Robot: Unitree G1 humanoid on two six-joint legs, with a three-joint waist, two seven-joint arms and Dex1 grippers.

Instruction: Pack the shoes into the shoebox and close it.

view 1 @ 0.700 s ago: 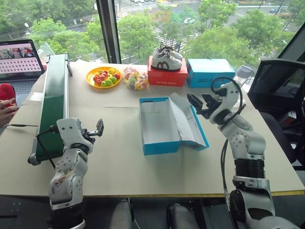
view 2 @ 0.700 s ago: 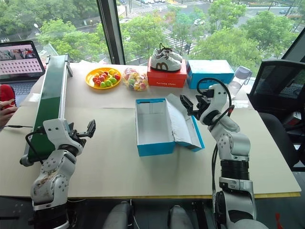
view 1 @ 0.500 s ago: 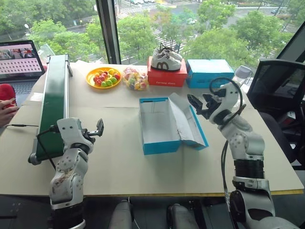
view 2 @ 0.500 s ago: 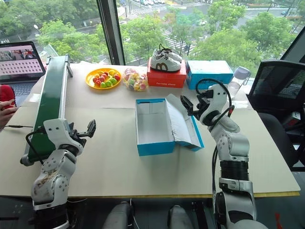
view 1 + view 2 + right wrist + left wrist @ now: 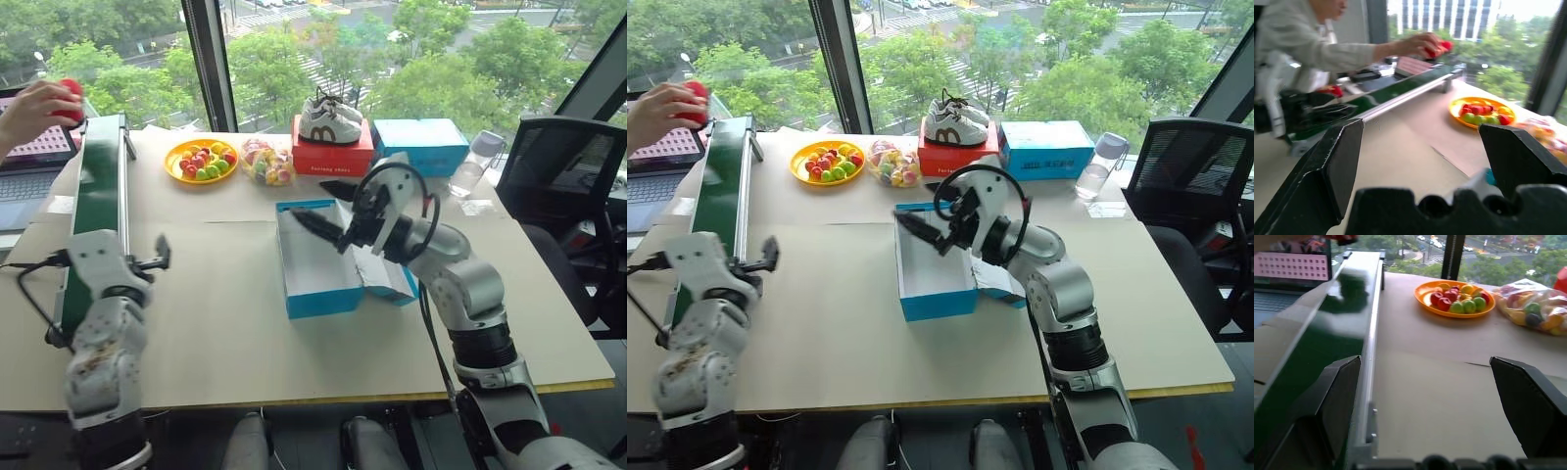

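The blue shoebox [image 5: 312, 262] lies open at the table's middle, white inside and holding nothing, its lid [image 5: 390, 281] folded out to the right behind my right arm. My right gripper [image 5: 321, 204] hangs open over the box, pointing left, nothing between its fingers [image 5: 1334, 169]. At the far left a person's hand [image 5: 29, 110] holds one red shoe [image 5: 69, 90] above the far end of the green conveyor [image 5: 98, 191]. My left gripper [image 5: 157, 255] is open beside the conveyor's near part, its fingers [image 5: 1334, 404] wide apart.
At the back stand an orange fruit plate [image 5: 201, 159], a bag of fruit [image 5: 266, 163], a red box [image 5: 331, 159] bearing white-grey sneakers [image 5: 328, 119], a light-blue box [image 5: 419, 145] and a bottle [image 5: 468, 166]. A laptop [image 5: 27, 186] sits left, a black chair [image 5: 568, 186] right.
My right arm swung left from beside the lid to over the open box. The left arm shifted left toward the conveyor. The person's hand rose with the red shoe to the conveyor's far end.
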